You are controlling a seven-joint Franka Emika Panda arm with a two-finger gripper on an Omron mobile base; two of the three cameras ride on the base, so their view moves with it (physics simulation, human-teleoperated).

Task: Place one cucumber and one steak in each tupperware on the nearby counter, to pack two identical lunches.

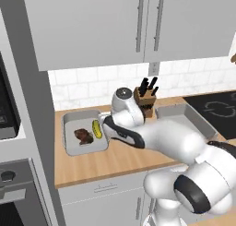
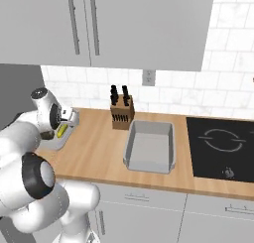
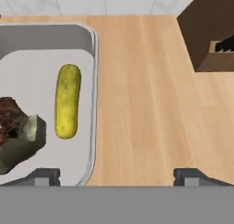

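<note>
The long light-brown wooden counter [image 1: 115,160] carries two shallow light-grey rectangular tupperware trays. The left tupperware [image 1: 69,146] holds a small yellow-green cucumber [image 1: 97,128] lying just beside a dark brown-red lumpy steak [image 1: 83,136]; in the hand view the same cucumber [image 3: 67,101] lies lengthwise inside the tray's right wall, with the steak [image 3: 16,134] to its left, the two close together but whether touching cannot be told. The right tupperware [image 2: 149,147] sits well apart, between a brown wooden knife block with black handles [image 2: 122,113] and a black stovetop [image 2: 223,143], and its floor appears bare. The white arm's two-finger gripper [image 3: 117,176] hovers above the left tray's right rim and the bare wood next to it, its two dark fingertips [image 3: 43,176] spread wide, one over the tray and one over the counter, with nothing between them. Judged from this arrangement, one lunch is packed and the released load is settled; the second lunch is not begun. A longer dark green cucumber and a bright red-pink steak would have to be fetched and set in the right tray, and neither is in sight on this stretch of counter.
</note>
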